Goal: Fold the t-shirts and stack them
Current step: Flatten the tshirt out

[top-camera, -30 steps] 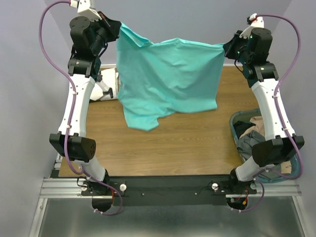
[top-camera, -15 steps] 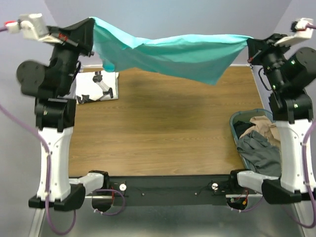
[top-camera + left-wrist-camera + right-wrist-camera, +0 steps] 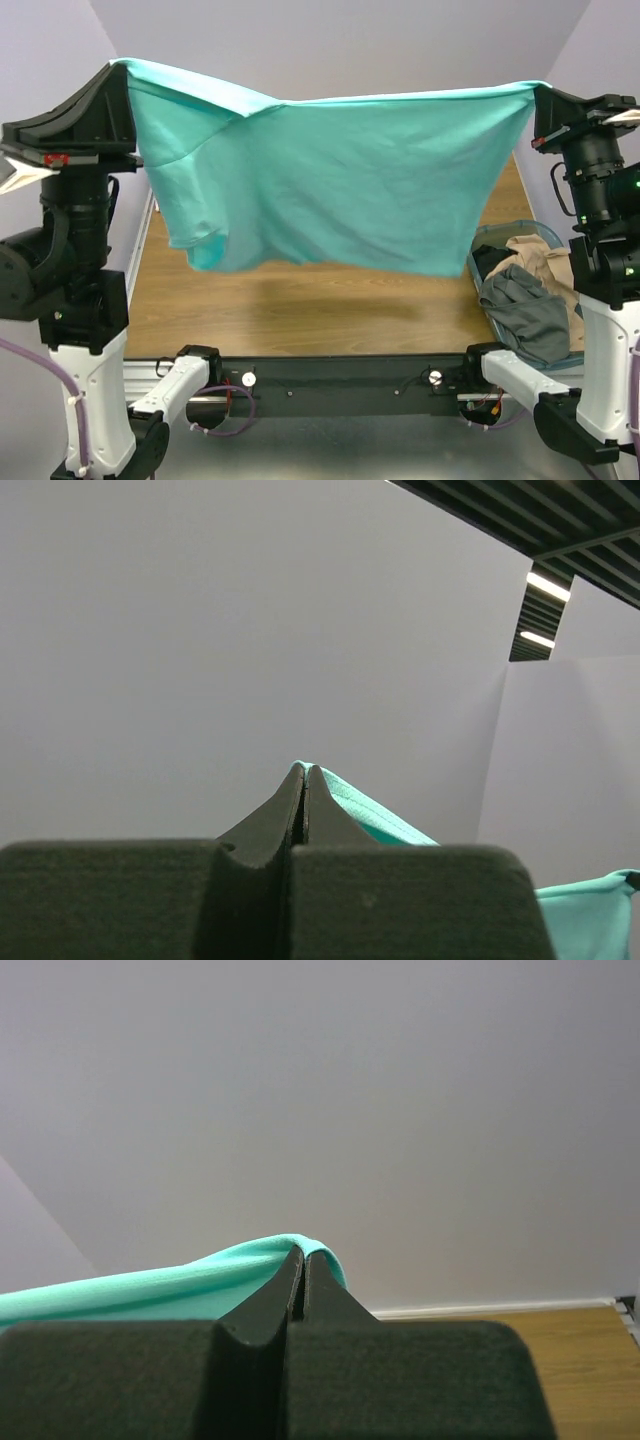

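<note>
Bright even light, soft shadows, pics sharp.

basket [image 3: 500, 228] of grey, tan clothes [image 3: 520, 310] at wooden table [image 3: 330, 310]'s right edge

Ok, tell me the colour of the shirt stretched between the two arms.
Plain bright turquoise cloth t-shirt, no print visible; top external view shows it best.

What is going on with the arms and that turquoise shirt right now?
Both arms hold the turquoise t-shirt up in the air, stretched wide between them. The left gripper is shut on one top corner and the right gripper on the other. The shirt hangs above the wooden table, apparently clear of it. No fold is made yet. A basket of other clothes sits by the right arm.
</note>
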